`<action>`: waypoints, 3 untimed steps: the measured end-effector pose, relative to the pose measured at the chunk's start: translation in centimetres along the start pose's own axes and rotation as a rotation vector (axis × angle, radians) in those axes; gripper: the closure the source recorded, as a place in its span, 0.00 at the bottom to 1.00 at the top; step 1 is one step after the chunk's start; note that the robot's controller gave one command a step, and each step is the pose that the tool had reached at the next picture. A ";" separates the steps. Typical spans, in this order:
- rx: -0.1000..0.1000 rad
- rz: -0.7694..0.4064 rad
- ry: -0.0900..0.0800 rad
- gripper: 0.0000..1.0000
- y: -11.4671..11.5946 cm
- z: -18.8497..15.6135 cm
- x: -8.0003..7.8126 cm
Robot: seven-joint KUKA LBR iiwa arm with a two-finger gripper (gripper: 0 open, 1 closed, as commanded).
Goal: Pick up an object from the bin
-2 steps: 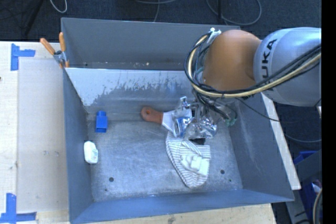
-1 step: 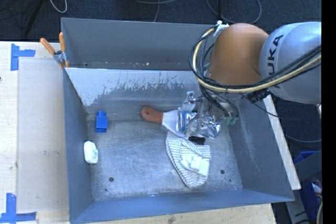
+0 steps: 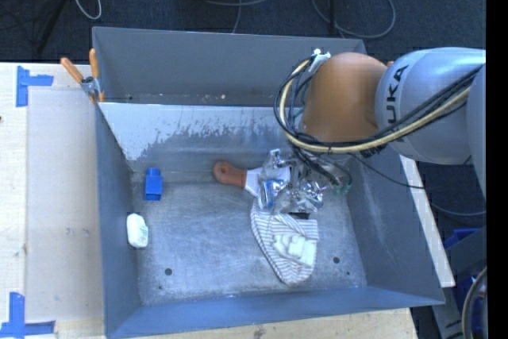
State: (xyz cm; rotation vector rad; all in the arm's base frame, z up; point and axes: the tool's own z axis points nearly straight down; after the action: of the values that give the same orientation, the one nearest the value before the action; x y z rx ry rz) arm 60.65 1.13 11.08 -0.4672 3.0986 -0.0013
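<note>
Grey bin point(image 3: 238, 131), arm point(image 3: 341, 95) — over striped cloth point(image 3: 286, 246)

The bin point(image 3: 198, 250) is plain grey, its back wall streaked with paler scratch marks. The block point(image 3: 152, 183) near its left side is bright blue. The small lump point(image 3: 137, 231) in front of it is white. The handle-like piece point(image 3: 230, 173) in the middle is reddish brown. The cloth point(image 3: 284, 242) is white with thin grey stripes. The gripper point(image 3: 287, 193) is shiny silver metal. The cover point(image 3: 341, 95) on the wrist is orange-brown. The arm point(image 3: 432, 107) is pale silver-grey with dark lettering, and its cables point(image 3: 282, 103) are yellow, black and white.
</note>
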 end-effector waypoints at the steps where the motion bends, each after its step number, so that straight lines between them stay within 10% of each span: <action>1: -0.007 -0.014 0.019 1.00 0.7 -1.9 0.8; 3: -0.003 0.009 0.007 1.00 1.3 -7.2 1.0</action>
State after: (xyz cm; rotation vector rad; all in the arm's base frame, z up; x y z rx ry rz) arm 59.25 2.10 18.27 -0.4546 3.1077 0.0013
